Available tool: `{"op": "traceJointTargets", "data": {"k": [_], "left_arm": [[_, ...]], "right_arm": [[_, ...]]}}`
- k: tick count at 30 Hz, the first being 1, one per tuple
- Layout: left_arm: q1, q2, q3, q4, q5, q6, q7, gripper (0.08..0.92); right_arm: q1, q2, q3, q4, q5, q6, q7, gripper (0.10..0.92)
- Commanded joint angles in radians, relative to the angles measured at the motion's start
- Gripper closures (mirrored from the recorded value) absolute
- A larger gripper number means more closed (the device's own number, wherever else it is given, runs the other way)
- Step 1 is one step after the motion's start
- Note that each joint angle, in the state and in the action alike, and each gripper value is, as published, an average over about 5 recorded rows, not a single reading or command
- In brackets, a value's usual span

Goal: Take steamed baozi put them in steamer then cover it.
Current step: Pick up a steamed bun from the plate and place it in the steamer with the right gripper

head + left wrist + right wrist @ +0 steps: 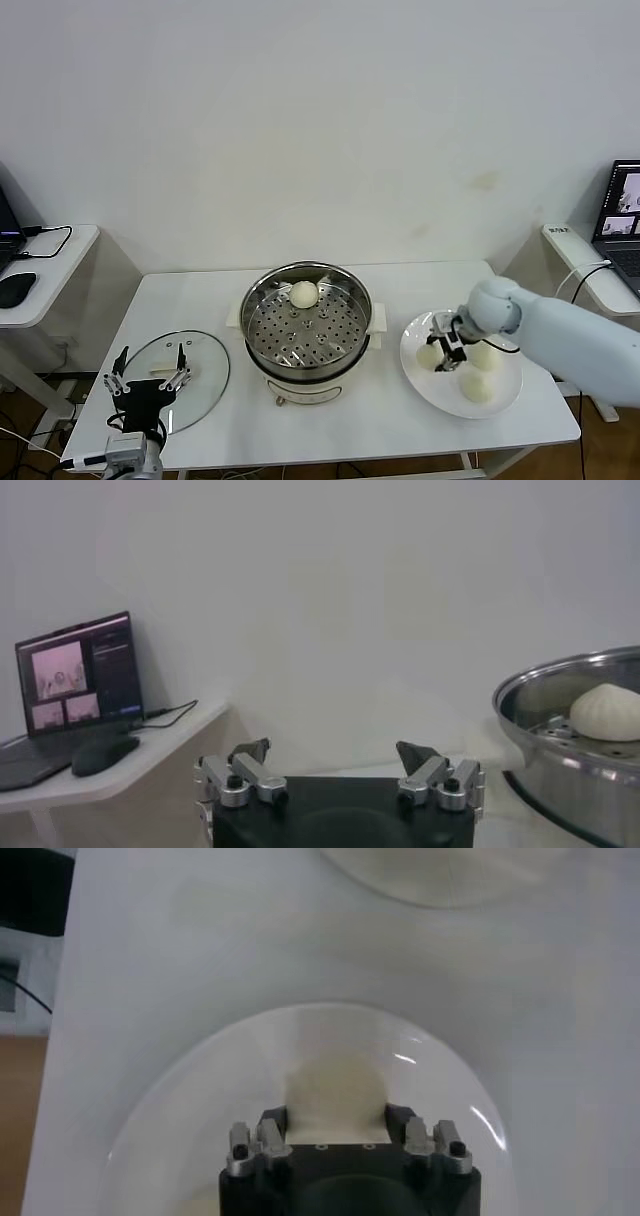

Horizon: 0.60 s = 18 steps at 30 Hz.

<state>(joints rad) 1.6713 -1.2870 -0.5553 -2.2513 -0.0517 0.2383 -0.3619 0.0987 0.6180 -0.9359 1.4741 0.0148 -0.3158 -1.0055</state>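
The steamer [262, 335] stands mid-table with one steamed baozi [304, 294] on its perforated tray. That bun [608, 712] and the steamer rim [560, 695] also show in the left wrist view. On the white plate [440, 397] to the right lie three baozi. My right gripper [447, 352] is down on the plate. Its fingers press both sides of the nearest bun [430, 355]; in the right wrist view this baozi [336, 1093] fills the right gripper [337, 1116]. The glass cover [205, 375] lies flat at front left. My left gripper [148, 375] hovers open over it.
A side table with a mouse [15, 288] stands to the left. A laptop [622, 225] sits on another side table to the right. The table's front edge runs just below the cover and plate.
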Motion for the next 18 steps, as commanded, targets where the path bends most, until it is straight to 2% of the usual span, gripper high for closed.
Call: {"op": "traceJointTargets", "data": {"k": [1, 8, 18], "left_arm": [[-0.003, 0.006, 0.004, -0.003, 0.000, 0.002, 0.002, 0.177], [-0.006, 0.010, 0.005, -0.006, -0.002, 0.002, 0.001, 0.177], [-0.010, 0.005, -0.020, -0.002, -0.001, -0.002, -0.002, 0.177]], "right_arm": [[0.301, -0.056, -0.104, 0.066, 0.146, -0.028, -0.020, 0.413], [0.601, 0.092, -0.296, 0.112, 0.344, -0.106, 0.029, 0.406], [0.552, 0.436, -0.310, 0.090, 0.579, -0.297, 0.186, 0.403]]}}
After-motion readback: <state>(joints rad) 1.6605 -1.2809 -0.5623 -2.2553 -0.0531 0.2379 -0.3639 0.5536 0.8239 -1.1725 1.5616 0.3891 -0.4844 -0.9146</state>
